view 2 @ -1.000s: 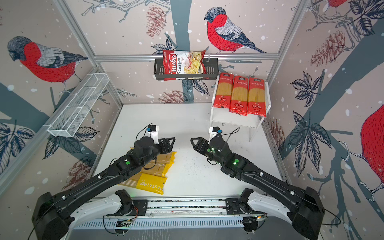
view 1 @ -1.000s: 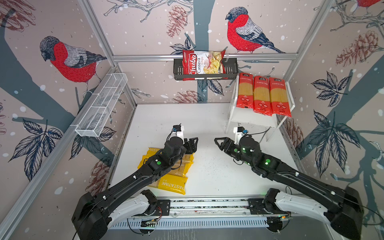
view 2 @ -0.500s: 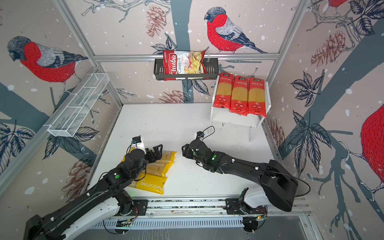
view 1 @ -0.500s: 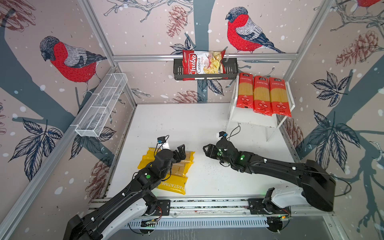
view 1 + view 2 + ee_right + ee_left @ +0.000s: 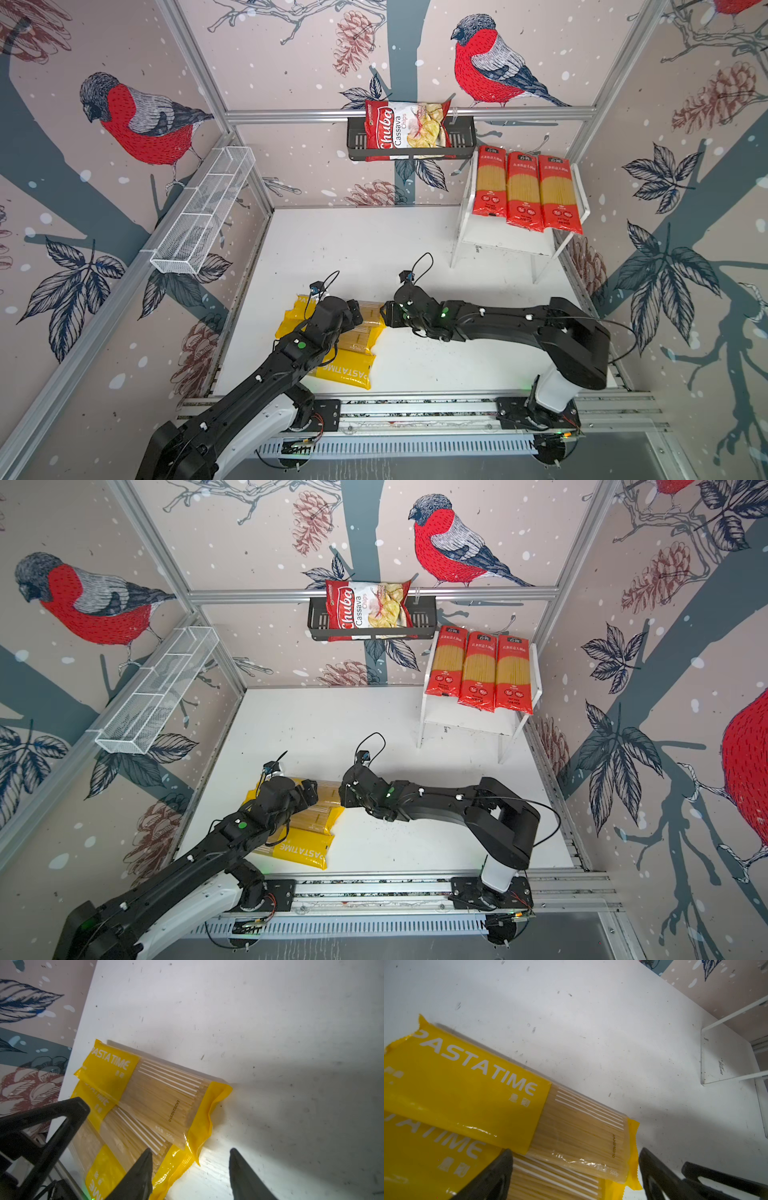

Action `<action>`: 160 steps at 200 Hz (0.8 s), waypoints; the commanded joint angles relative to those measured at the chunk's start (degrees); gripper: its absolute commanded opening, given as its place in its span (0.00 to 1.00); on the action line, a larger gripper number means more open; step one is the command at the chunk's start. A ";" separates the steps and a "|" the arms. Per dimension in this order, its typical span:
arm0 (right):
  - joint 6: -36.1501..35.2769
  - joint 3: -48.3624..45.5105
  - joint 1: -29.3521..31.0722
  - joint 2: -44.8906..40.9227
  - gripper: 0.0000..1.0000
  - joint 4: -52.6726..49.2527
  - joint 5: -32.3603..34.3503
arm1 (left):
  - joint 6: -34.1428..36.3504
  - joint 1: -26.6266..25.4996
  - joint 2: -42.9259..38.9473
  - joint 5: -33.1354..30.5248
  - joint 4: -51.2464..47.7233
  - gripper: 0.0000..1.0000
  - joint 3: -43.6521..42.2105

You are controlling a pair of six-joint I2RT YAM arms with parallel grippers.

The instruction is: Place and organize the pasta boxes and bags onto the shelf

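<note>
Three yellow PASTATIME packets [image 5: 347, 372] [image 5: 305, 852] lie overlapped on the white table at the front left. My left gripper [image 5: 355, 311] [image 5: 309, 791] hovers low over them, open; in the left wrist view its jaws [image 5: 575, 1150] stand wide across the top packet's [image 5: 581, 1130] clear end. My right gripper [image 5: 384, 318] [image 5: 341, 796] is open at the packets' right ends; in the right wrist view [image 5: 190, 1149] one finger overlaps a lower packet's seal [image 5: 176, 1159] and the other is over bare table. Three red packets [image 5: 525, 191] [image 5: 478, 671] lie side by side on top of the shelf [image 5: 505, 243] [image 5: 469, 725].
A red-white chips bag [image 5: 405, 129] sits in a black basket [image 5: 461, 141] on the back wall. A long white wire basket [image 5: 203, 216] hangs on the left wall. The shelf's lower board is bare. An aluminium rail [image 5: 415, 409] runs along the table's front edge.
Both arms have come down to the yellow stack. The left gripper pulled back over it and opened wider. The right gripper swept left to the packets' ends and narrowed a little.
</note>
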 commanded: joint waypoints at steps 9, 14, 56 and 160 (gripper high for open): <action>0.95 0.42 -1.70 1.85 0.59 1.29 -6.38 | -0.24 3.06 -1.35 4.00 3.24 0.90 -1.61; 1.69 0.11 -2.05 2.06 0.58 2.29 -7.48 | -0.24 3.25 -1.18 4.42 3.67 0.89 -1.65; 8.70 -2.27 -5.12 5.09 0.59 9.56 -14.95 | -0.75 3.36 2.15 7.49 7.43 0.87 -3.05; 14.41 -0.71 -7.52 12.86 0.25 18.85 -23.53 | -0.12 3.23 1.15 7.30 6.77 0.83 -2.43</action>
